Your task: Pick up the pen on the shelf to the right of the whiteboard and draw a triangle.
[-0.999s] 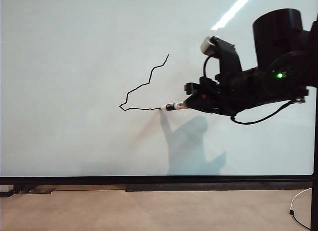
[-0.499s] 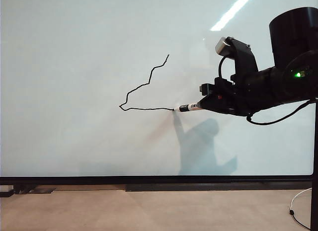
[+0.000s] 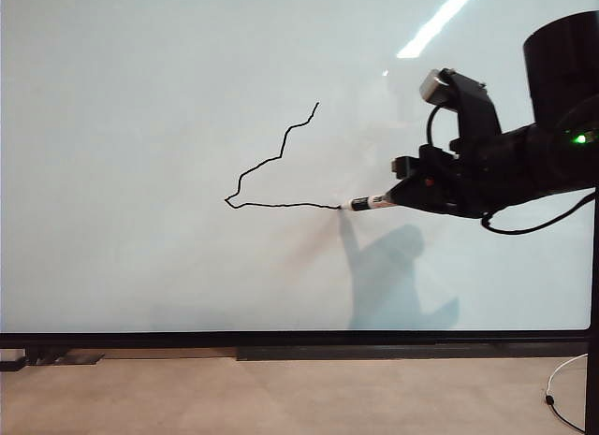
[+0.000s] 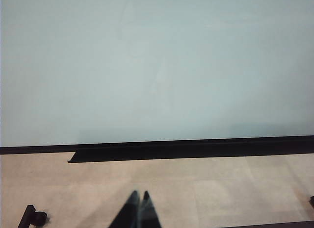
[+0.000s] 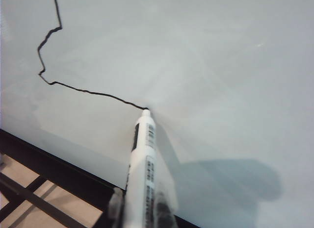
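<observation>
White plastic with a black label, the pen [image 3: 372, 203] juts out from between the fingers of the right gripper [image 3: 404, 194], its black tip pressed against the whiteboard [image 3: 140, 267] at the free end of the drawn line. That line, the unfinished triangle [image 3: 271, 164], has only two strokes: a wobbly slanted one climbing to a peak up and left of the pen, and a flat base running from the left corner to the pen tip. In the right wrist view the pen [image 5: 143, 159] stands between the two fingers [image 5: 116, 203], which are nearly closed and clamp its barrel. To the right of the pen tip and above the peak the whiteboard is bare, and its black bottom frame [image 3: 299, 340] lies well below the base stroke; the gripper's shadow falls on the board just under the pen. The left gripper [image 4: 137, 208] sits at about the same height as the right, above the whiteboard's bottom frame, its fingers pressed together with nothing between them.
</observation>
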Available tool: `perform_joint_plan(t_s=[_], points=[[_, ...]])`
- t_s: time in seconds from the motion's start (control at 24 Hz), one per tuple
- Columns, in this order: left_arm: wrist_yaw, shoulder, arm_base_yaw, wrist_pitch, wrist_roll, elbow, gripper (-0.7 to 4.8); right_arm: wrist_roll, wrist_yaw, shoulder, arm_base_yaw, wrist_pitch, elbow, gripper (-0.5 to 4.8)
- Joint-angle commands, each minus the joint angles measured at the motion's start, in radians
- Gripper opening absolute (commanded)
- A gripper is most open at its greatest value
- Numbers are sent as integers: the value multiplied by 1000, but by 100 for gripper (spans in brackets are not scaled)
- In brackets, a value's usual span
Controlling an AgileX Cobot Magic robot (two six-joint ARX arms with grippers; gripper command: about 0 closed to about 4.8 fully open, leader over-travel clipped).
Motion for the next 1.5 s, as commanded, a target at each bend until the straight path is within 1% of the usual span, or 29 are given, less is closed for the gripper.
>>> perform_joint_plan(t_s=[0.04,0.17,0.46,0.75,1.12,1.25,1.37,1.46,1.5], points=[[0,0,0,8,0,4,-5,-13,54,-40,-24,33,-25,-3],[0,0,0,8,0,4,-5,-17,54,-60,-45,33,-49,-3],[0,0,-1,8,0,4,-5,-19,62,-82,-62,36,-82,-3],[0,0,0,8,0,4,-5,-18,79,-90,-77,81,-121,-3],[0,0,0,8,0,4,-5,-10,74,-95,-105,103,-153,-3],[0,0,0,8,0,4,-5,24,27,-103,-102,154,-175,-3],[0,0,0,8,0,4,-5,82,-16,-119,-69,249,-198,-3],[0,0,-1,8,0,4,-5,151,-90,-125,-39,309,-186,-3],[0,0,0,8,0,3,-5,209,-123,-124,-27,328,-166,-3]])
